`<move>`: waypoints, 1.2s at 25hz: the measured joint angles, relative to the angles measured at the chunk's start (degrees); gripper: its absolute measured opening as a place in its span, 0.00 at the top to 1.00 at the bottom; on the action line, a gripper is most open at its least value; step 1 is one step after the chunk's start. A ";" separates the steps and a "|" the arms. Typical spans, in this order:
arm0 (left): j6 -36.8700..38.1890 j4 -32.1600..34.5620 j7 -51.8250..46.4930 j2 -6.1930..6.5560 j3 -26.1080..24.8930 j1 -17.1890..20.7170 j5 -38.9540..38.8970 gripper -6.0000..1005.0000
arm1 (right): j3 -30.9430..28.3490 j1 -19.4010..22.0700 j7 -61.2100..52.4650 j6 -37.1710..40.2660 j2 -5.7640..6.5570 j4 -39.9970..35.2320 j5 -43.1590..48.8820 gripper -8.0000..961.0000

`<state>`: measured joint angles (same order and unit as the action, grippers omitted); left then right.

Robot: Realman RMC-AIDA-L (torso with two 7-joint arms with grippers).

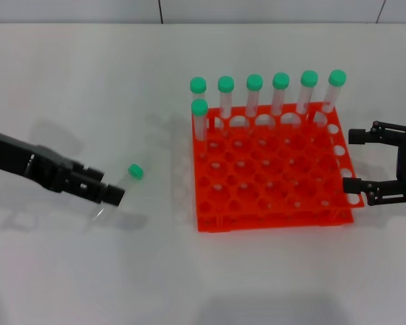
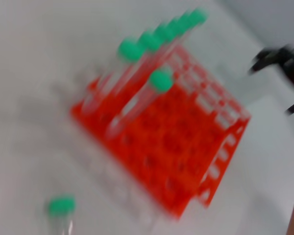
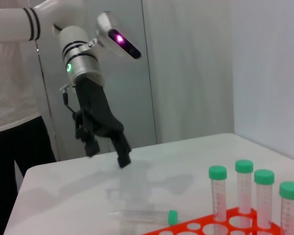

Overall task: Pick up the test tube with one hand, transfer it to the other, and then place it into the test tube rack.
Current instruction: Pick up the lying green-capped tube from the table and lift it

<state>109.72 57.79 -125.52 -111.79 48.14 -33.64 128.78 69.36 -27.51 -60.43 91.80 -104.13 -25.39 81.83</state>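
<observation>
Left tool poised over the lying tube

Fingertips of our left tool (image 1: 111, 194) hover well above the test tube (image 1: 122, 184), which lies flat on the white tabletop (image 1: 88, 88). In the right wrist view our left tool (image 3: 108, 152) hangs above it with its two fingers spread and nothing between them. The tube's clear body lies below the tool, and its green cap (image 1: 135, 171) points away, toward the test tube rack (image 1: 271, 172). The long axis runs roughly across our reach, and we judge the fingers must straddle it crosswise. Our left arm slants in low from the left edge, wrist pitched down. Our right tool (image 1: 355, 159) waits at the rack's far side, fingers spread and empty, well apart from the tube. The rack carries seven capped tubes (image 1: 254, 95) upright along its back.
</observation>
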 joint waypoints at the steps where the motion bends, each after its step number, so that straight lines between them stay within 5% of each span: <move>1: 0.18 0.54 -2.81 0.17 1.77 -0.58 1.65 0.13 | -0.15 0.22 0.15 0.02 -0.13 -0.38 0.06 0.08; 6: 0.15 1.90 -12.39 -0.06 9.13 -3.83 12.08 0.13 | -0.29 0.58 0.65 0.06 -0.51 -1.26 0.23 0.08; 14: -2.28 3.26 -18.48 -4.34 9.71 -7.72 28.49 0.13 | -0.27 0.61 1.76 0.04 -0.77 -1.33 0.21 0.09; 19: -5.37 3.22 -19.83 -5.95 11.25 -8.03 31.41 0.13 | -0.27 0.56 2.21 0.06 -1.22 -1.33 0.17 0.09; 30: -11.81 1.41 -21.23 -7.32 14.74 -8.15 30.76 0.13 | -0.27 0.58 2.25 0.08 -1.62 -1.85 0.26 0.09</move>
<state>97.92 59.19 -146.75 -119.10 62.88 -41.80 159.54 69.08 -26.92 -58.18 91.87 -105.75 -27.23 82.08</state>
